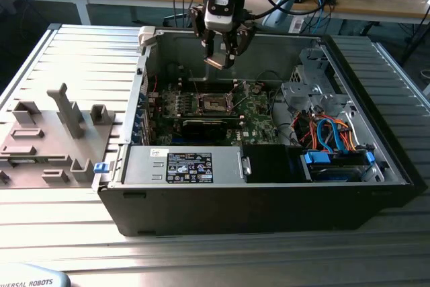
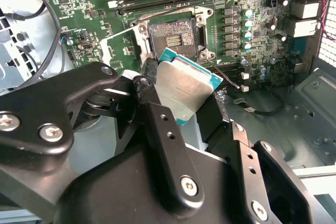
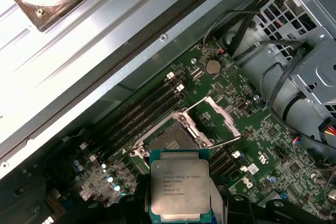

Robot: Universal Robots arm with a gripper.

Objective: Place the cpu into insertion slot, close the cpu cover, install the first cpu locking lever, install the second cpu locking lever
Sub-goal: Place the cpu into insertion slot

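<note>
Case point(image 1: 255, 199); gripper point(image 1: 220, 60) holds cpu point(image 3: 178, 184) above insertion slot point(image 3: 168, 137); cover point(image 3: 197, 128) seemingly raised

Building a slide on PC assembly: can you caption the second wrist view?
Pincer holding the cpu short of the empty insertion slot on the green circuit board.

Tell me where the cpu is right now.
In both wrist views the cpu is held in the gripper, above the empty insertion slot, not seated.

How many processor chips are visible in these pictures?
1. The cpu is gripped in the tool, above the green board; the insertion slot there is open and empty. Others may be hidden.
</note>
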